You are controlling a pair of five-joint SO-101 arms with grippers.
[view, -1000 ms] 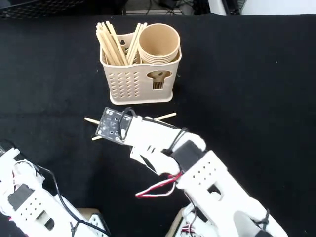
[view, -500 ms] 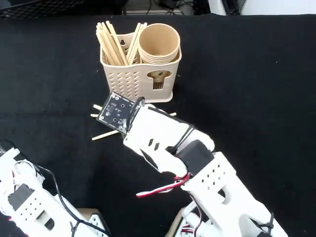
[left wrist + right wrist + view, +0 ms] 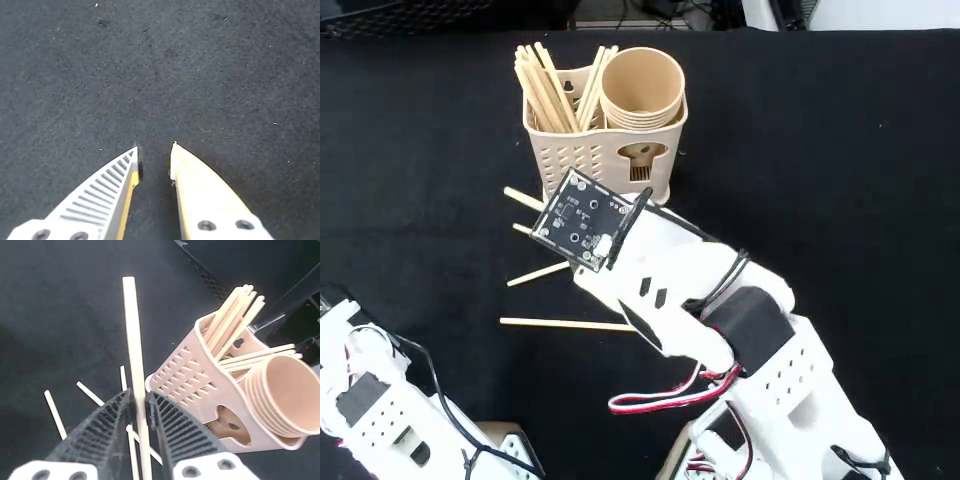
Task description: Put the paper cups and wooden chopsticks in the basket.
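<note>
- Found the left pincer (image 3: pixel 155 150) nearest, low over the black cloth-covered bench (image 3: pixel 165 60), jaws narrowly parted and gripping nothing.
- Noted a long pale wooden chopstick (image 3: pixel 565 323) lying loose on the bench beside the right arm, with further loose chopsticks (image 3: pixel 538 273) just beyond, partly hidden under that arm.
- Recorded the right pincer (image 3: pixel 139 396) clamped on a single pale wooden chopstick (image 3: pixel 132 335), long free end projecting past the fingertips and aimed beside the basket rather than into it.
- Logged the beige perforated plastic basket (image 3: pixel 582 165) farthest off, upright, with a bundle of wooden chopsticks (image 3: pixel 545 90) in one compartment and a nested stack of tan paper cups (image 3: pixel 642 88) in the other.
- Judged the task well advanced: cups stowed, loose sticks outstanding.
- Risk one: pivot or slip of the held stick, owing to a thin round shaft in a narrow grip.
- Risk two: tip catching the basket rim or the standing bundle on entry, enough to shove or topple a light basket.
- Risk three: low arm sweeping the loose sticks, scattering them and complicating later picks.
</note>
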